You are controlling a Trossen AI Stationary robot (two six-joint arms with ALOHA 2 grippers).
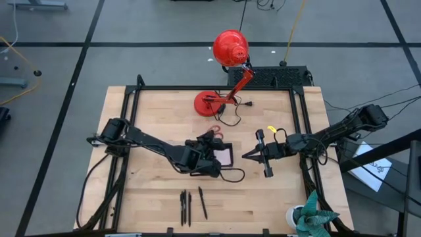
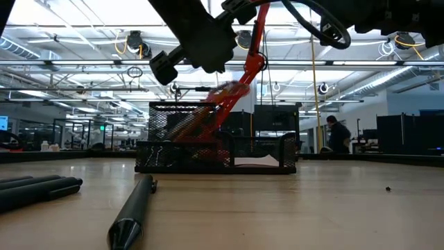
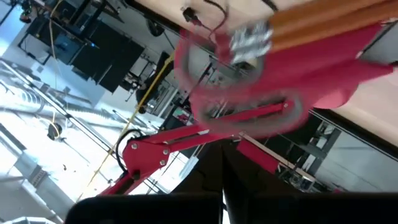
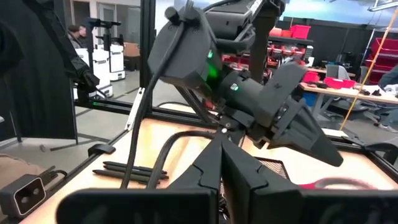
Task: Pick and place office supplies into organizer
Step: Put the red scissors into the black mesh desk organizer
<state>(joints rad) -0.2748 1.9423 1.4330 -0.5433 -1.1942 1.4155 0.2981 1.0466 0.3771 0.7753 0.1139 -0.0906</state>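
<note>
The black mesh organizer point(image 2: 215, 149) stands mid-table, mostly under my left gripper point(image 1: 205, 148) in the high view. The red-handled scissors point(image 3: 249, 106) and orange pencils point(image 3: 323, 18) stand in its taller section point(image 2: 182, 125). The pink sticky-note pad point(image 1: 224, 157) lies in the low section. My left gripper point(image 3: 222, 165) is shut, its tips just short of the scissors' handles, and I see no touch. Four black pens point(image 1: 191, 205) lie flat near the table's near edge. My right gripper point(image 1: 245, 156) hovers shut just right of the organizer, pointing left.
A red desk lamp point(image 1: 229, 47) leans over the far edge, its base point(image 1: 210, 103) and cable point(image 1: 231, 118) behind the organizer. A black cable loop point(image 1: 233, 174) from my left arm hangs near the organizer. A teal object point(image 1: 314, 214) sits at the near right corner. Black rails point(image 1: 125, 131) frame the table.
</note>
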